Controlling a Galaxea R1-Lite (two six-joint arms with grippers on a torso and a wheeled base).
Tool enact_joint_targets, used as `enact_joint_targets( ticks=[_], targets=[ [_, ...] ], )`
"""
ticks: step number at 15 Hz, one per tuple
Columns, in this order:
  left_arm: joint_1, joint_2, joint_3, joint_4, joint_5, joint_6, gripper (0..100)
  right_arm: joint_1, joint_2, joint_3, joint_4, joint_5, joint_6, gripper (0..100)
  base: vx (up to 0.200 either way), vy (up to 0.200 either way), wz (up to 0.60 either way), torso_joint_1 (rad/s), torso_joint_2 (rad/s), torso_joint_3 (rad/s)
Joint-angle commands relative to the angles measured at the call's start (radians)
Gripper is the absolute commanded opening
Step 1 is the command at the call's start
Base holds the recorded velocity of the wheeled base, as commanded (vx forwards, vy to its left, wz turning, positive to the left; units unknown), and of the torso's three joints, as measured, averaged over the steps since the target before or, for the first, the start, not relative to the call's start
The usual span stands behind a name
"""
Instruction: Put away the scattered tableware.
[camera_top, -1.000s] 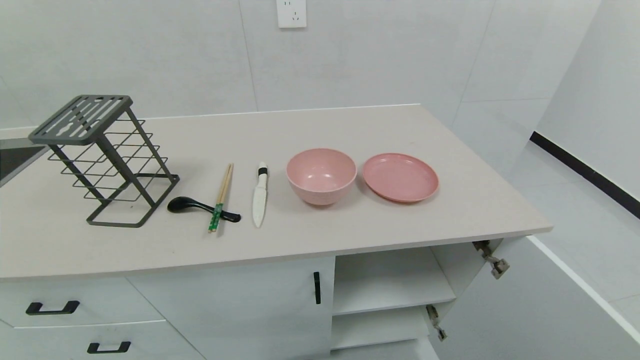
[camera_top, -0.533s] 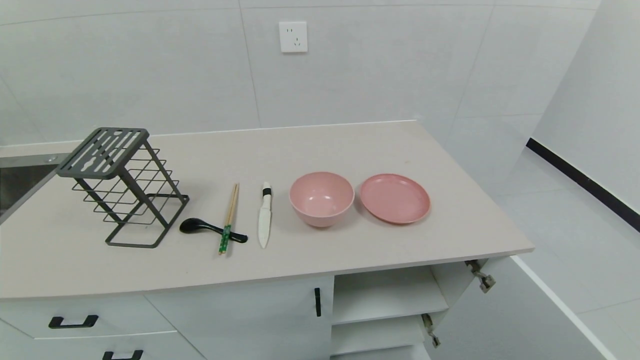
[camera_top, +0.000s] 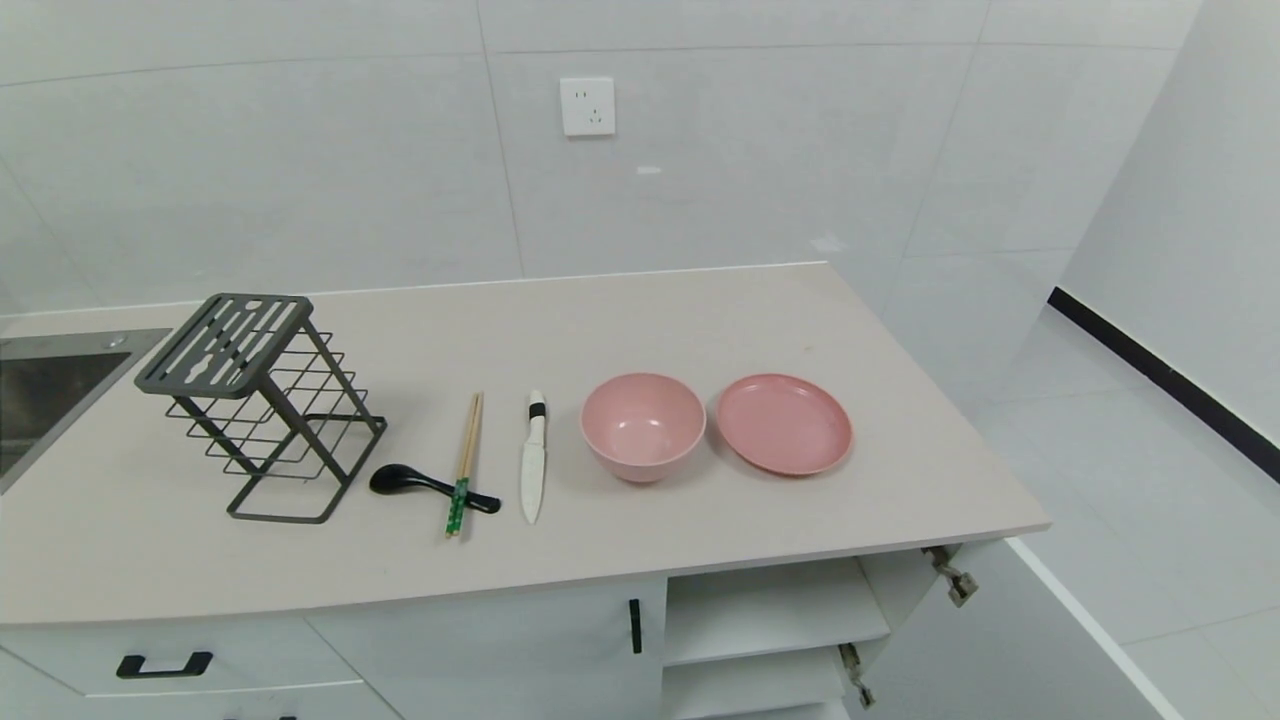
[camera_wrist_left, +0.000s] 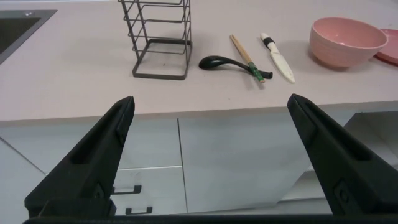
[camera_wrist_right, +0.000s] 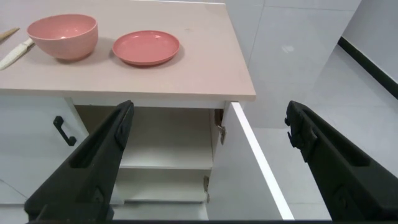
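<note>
You are looking at both pincers gaping wide, gripping nothing: the left pincer (camera_wrist_left: 210, 99) is hanging before the tabletop (camera_top: 620, 320) edge, the right pincer (camera_wrist_right: 209, 106) before the open cabinet (camera_top: 770, 605). Lying in a row on the tabletop beside the wire rack (camera_top: 265, 400) are the black spoon (camera_top: 420, 484), chopsticks (camera_top: 463, 460) crossing its handle, white knife (camera_top: 534, 455), pink bowl (camera_top: 643, 425) and pink plate (camera_top: 783, 423).

The left wrist view's edge cuts off the plate (camera_wrist_left: 388, 55).
</note>
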Motion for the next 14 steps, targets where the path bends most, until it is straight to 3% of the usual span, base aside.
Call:
enact_joint_targets(
  ticks=[1, 10, 12, 14],
  targets=[
    [0.0, 0.001, 0.0, 0.0, 0.0, 0.0, 100, 0.0, 0.001, 0.0, 0.0, 0.001, 0.0, 100, 0.0, 0.0, 0.0, 0.0, 0.0, 0.0],
    [0.0, 0.001, 0.0, 0.0, 0.0, -0.002, 100, 0.0, 0.001, 0.0, 0.0, 0.001, 0.0, 100, 0.0, 0.0, 0.0, 0.0, 0.0, 0.0],
    [0.0, 0.001, 0.0, 0.0, 0.0, 0.001, 100, 0.0, 0.001, 0.0, 0.0, 0.001, 0.0, 100, 0.0, -0.2, 0.0, 0.005, 0.0, 0.0],
    [0.0, 0.001, 0.0, 0.0, 0.0, 0.003, 100, 0.0, 0.001, 0.0, 0.0, 0.001, 0.0, 100, 0.0, 0.0, 0.0, 0.0, 0.0, 0.0]
  ],
)
